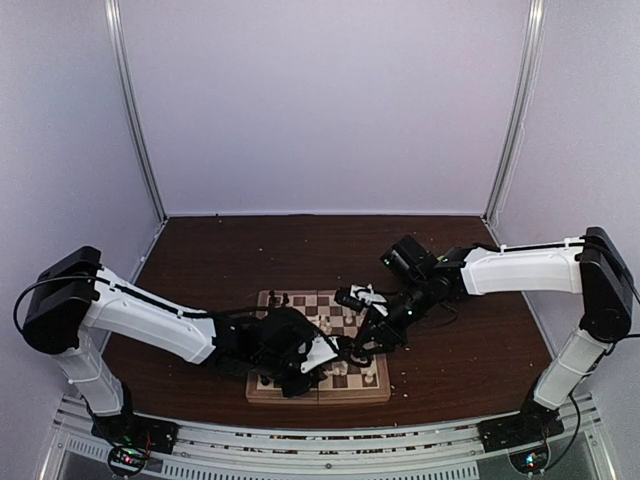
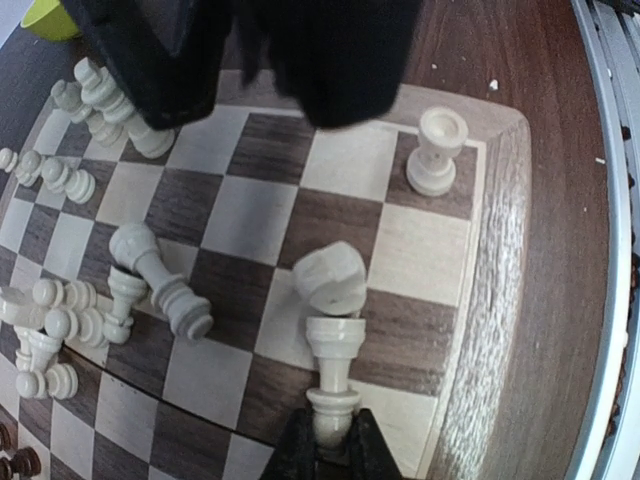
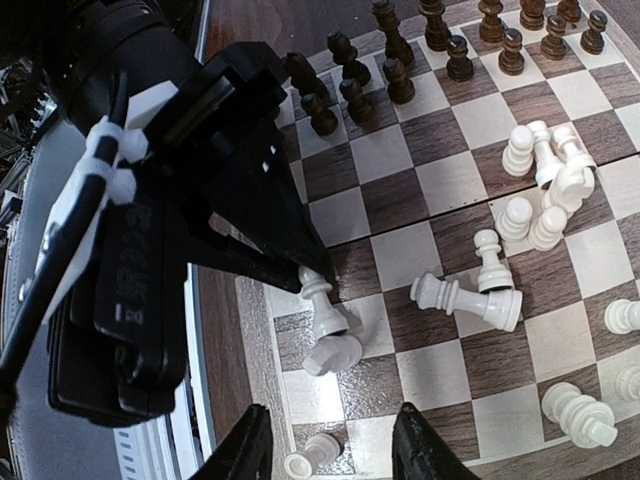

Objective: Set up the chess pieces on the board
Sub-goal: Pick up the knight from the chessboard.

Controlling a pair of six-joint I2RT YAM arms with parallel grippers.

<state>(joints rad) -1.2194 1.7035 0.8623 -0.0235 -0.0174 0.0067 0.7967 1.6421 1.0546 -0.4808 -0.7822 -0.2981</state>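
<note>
The board (image 1: 262, 392) lies at the near middle of the table. My left gripper (image 2: 333, 442) is shut on the base of a cream-white piece (image 2: 335, 365). It holds that piece tilted, its head low over the squares near the board's corner and against a fallen white piece (image 2: 332, 278). A white rook (image 2: 437, 150) stands on the corner square. My right gripper (image 3: 335, 450) is open and empty, hovering just above the held piece (image 3: 326, 305). Other white pieces (image 3: 545, 190) stand and lie loose mid-board. Dark pieces (image 3: 450, 55) are grouped along the far rows.
Both arms meet over the board's right half (image 1: 372, 340), the right gripper's black body (image 2: 300, 50) close above my left one. Two fallen white pieces (image 3: 465, 298) lie crossed nearby. A green rim (image 2: 45, 15) shows beyond the board. Small white crumbs dot the brown table (image 1: 470, 350).
</note>
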